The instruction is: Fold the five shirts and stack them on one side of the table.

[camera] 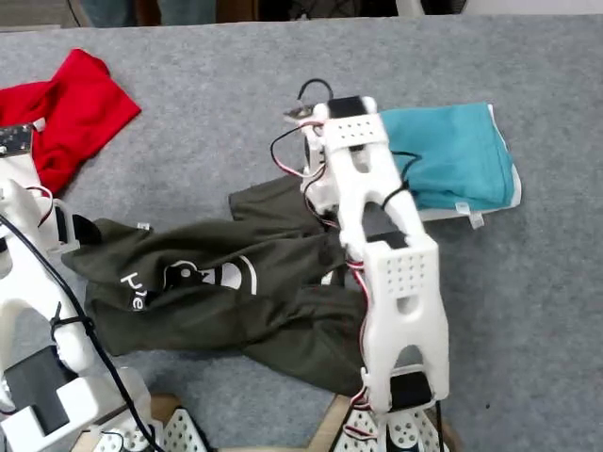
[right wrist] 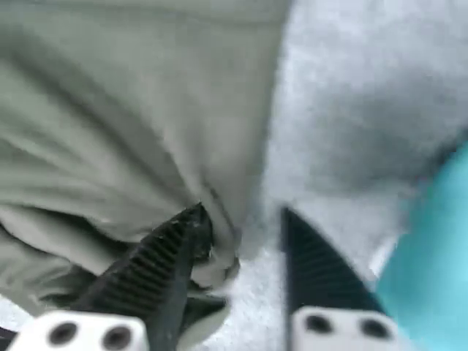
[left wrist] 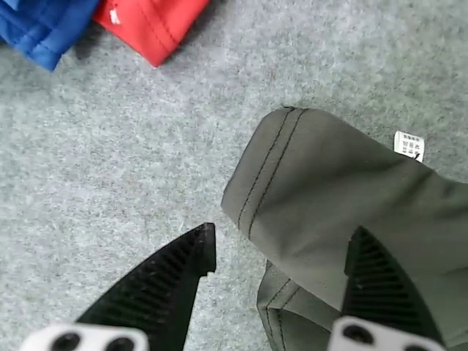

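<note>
A dark olive shirt (camera: 217, 287) lies crumpled across the middle of the grey table. My left gripper (left wrist: 285, 234) is open at the shirt's left end, one finger over the hemmed fold of the olive shirt (left wrist: 329, 190) and the other over bare table; in the high view the left gripper (camera: 75, 231) sits at that end. My right gripper (right wrist: 245, 216) is open low over the shirt's far edge, with bunched olive cloth (right wrist: 131, 131) against one finger. A folded teal shirt (camera: 452, 155) lies at the right. A red shirt (camera: 71, 108) lies at the far left.
A blue shirt (left wrist: 40, 25) lies beside the red shirt (left wrist: 150, 22). The teal shirt (right wrist: 431, 248) is close beside my right gripper, on a white layer (camera: 471, 215). The right arm's white body (camera: 396, 282) spans the olive shirt.
</note>
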You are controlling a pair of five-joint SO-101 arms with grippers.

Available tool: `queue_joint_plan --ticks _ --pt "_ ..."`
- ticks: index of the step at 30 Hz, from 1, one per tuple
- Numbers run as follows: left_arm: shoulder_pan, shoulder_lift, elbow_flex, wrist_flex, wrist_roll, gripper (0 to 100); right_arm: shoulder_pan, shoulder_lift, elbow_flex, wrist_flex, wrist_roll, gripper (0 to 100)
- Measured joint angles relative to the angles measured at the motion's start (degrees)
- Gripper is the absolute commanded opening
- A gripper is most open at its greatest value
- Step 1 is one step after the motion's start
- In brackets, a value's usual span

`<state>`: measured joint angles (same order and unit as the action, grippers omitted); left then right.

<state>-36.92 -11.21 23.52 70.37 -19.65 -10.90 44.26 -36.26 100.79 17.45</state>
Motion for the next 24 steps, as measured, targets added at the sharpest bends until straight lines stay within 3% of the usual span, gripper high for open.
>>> queue_joint_plan --ticks 4,12,15,24 --pt "0.0 0.0 0.0 0.0 0.0 30 0.4 -4.3 0.1 0.0 0.4 41.9" --pt "0.0 0.0 0.1 0.0 0.0 30 -2.5 -5.0 -10.2 -1.9 0.4 29.0" --pt "0.0 0.0 0.1 0.0 0.0 30 -4.7 -1.0 -14.4 -4.9 -0.5 25.0" --pt "0.0 0.0 0.1 0.0 0.0 30 -5.5 17.3 -30.0 -7.5 -8.6 29.0"
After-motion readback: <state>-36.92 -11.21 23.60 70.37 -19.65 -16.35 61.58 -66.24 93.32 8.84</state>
